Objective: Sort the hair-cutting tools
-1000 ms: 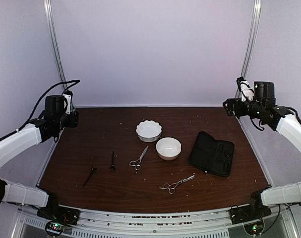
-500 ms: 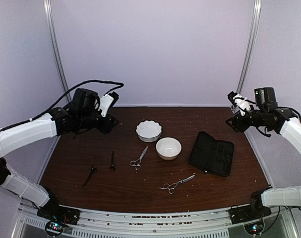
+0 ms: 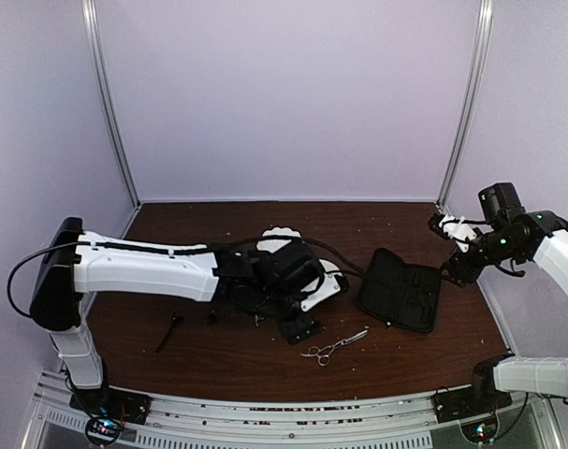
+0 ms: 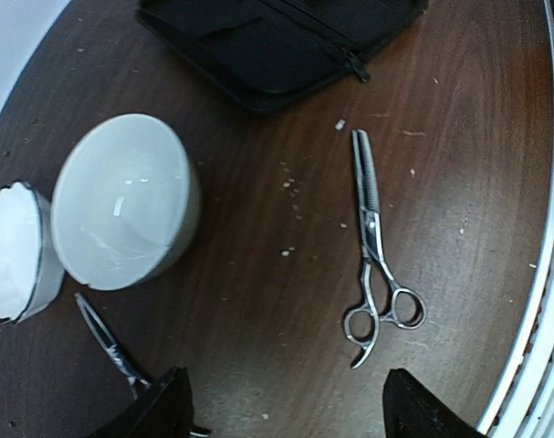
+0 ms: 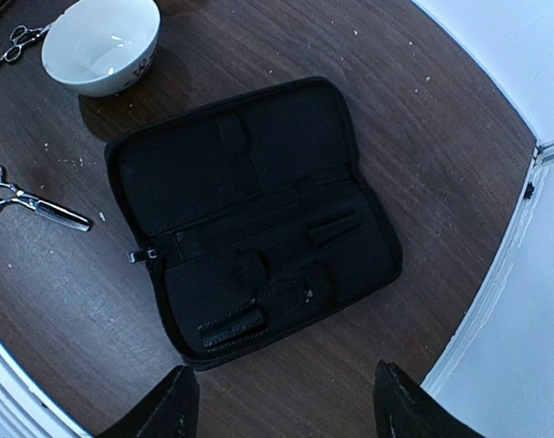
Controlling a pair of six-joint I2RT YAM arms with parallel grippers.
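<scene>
One silver pair of scissors [image 3: 335,347] lies at the front centre, also in the left wrist view [image 4: 372,242] and the right wrist view [image 5: 30,203]. The second pair [image 4: 108,342] lies beside the bowls; my left arm hides it from above. One black clip [image 3: 169,330] lies front left; the other is mostly hidden behind the arm. My left gripper [image 3: 300,327] is open and empty, hovering just left of the front scissors [image 4: 286,415]. My right gripper [image 3: 449,271] is open and empty above the case's right edge [image 5: 286,411].
An open black zip case [image 3: 400,295] lies at the right [image 5: 249,219]. A round white bowl [image 4: 121,205] and a scalloped white bowl [image 4: 12,251] stand mid-table, partly under my left arm. The table's front rail [image 4: 541,301] is close by.
My left arm swung from the back left across the table to the centre, now over the bowls and near the front scissors. My right gripper dropped toward the case.
</scene>
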